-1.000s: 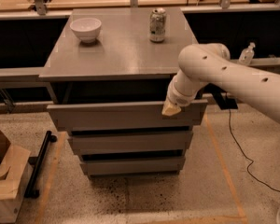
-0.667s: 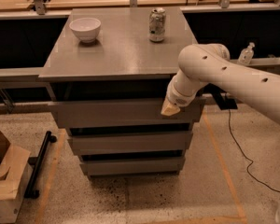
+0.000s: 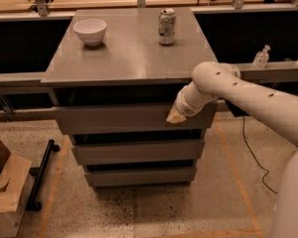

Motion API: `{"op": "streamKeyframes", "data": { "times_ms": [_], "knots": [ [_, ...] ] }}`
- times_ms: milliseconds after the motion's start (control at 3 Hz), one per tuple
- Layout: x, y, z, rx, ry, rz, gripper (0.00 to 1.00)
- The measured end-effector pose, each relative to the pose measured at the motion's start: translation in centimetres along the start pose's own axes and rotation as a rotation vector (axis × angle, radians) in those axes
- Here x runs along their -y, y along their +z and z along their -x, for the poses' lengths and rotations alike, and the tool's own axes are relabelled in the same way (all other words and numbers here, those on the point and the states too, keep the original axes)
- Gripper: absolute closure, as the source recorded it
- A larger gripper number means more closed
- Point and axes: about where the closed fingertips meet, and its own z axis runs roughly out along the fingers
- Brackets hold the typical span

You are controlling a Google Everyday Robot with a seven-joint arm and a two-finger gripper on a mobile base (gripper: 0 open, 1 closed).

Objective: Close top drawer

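Observation:
The top drawer is a wide grey drawer with a plain flat front. It sticks out only a little from under the grey cabinet top. My gripper rests against the right part of the drawer front, at the end of my white arm coming in from the right. Two shorter grey drawer fronts sit below it.
A white bowl and a drink can stand on the cabinet top. A cardboard box and a black bar lie on the floor at left. A cable runs on the floor at right. Bottles stand on a ledge at right.
The top drawer has slid back toward the cabinet, and my gripper has moved back with its front panel.

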Motion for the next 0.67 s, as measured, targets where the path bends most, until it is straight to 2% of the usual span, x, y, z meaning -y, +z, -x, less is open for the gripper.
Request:
{"op": "streamKeyframes", "data": {
  "times_ms": [667],
  "knots": [
    [0.73, 0.38, 0.21, 0.041, 0.001, -0.029, 1.00]
  ]
}}
